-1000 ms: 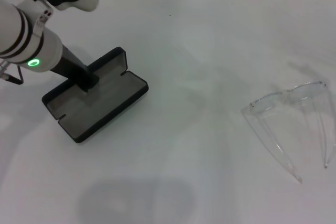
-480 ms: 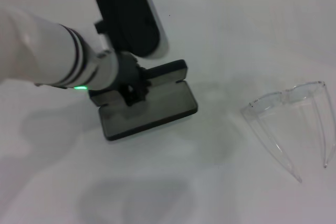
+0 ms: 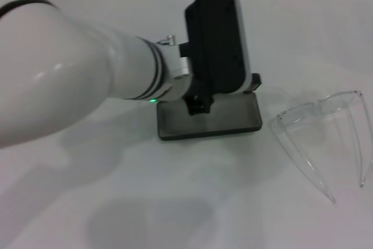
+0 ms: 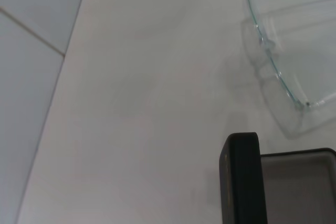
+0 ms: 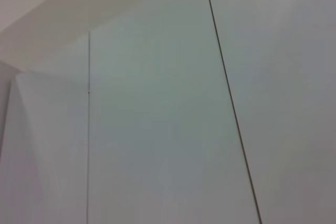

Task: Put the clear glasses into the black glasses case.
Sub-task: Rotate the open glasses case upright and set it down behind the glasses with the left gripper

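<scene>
1. Left gripper [image 3: 198, 104] – clamped on the far lid edge of the black glasses case [image 3: 215, 121]; one arm in view, white with a black wrist block.
2. One white table [image 3: 175, 202].
3. One case, open, grey lining up – it has slid from the table's left to centre over the last second.
4. One pair of clear glasses [image 3: 323, 135], arms unfolded, just right of the case – unmoved.

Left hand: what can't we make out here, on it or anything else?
- Left hand: head view, wrist housing covers the fingers; state unreadable.
- Case: lid hidden behind the arm in head view; cut off by the frame edge in left wrist view.
- Glasses: one arm runs off the head view's edge.
- Right hand: not visible; its wrist view shows only wall.
</scene>
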Tool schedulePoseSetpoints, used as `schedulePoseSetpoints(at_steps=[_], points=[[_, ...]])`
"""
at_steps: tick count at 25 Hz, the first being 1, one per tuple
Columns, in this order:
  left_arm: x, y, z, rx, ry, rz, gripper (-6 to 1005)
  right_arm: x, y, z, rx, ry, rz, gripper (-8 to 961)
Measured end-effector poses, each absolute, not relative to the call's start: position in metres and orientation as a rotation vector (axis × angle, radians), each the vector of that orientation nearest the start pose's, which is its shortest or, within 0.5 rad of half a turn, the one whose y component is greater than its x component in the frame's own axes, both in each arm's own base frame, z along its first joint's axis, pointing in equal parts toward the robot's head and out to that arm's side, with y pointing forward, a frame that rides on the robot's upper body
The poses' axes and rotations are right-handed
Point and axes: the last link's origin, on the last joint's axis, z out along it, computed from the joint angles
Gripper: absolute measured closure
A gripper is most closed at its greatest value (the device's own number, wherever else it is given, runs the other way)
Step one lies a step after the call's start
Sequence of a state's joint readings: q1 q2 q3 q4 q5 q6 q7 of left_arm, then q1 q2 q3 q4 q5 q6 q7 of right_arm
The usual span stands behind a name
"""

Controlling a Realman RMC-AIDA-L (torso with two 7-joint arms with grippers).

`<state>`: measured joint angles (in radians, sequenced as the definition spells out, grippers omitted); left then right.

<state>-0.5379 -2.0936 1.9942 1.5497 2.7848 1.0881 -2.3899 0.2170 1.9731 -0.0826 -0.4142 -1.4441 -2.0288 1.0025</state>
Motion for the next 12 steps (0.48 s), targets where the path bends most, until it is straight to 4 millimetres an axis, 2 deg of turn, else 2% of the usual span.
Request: schedulePoseSetpoints(at_steps=[6,12], points=[[-0.088,0.341,-0.103,-2.582,0.383,0.469,771,0.340,0.207,0.147,-1.676,0.216,1.315,198],[-0.091,0.348,-0.110,-2.579,0.408,0.497,765,0.341,0.202,0.146,-1.672,0.221,1.322,202]])
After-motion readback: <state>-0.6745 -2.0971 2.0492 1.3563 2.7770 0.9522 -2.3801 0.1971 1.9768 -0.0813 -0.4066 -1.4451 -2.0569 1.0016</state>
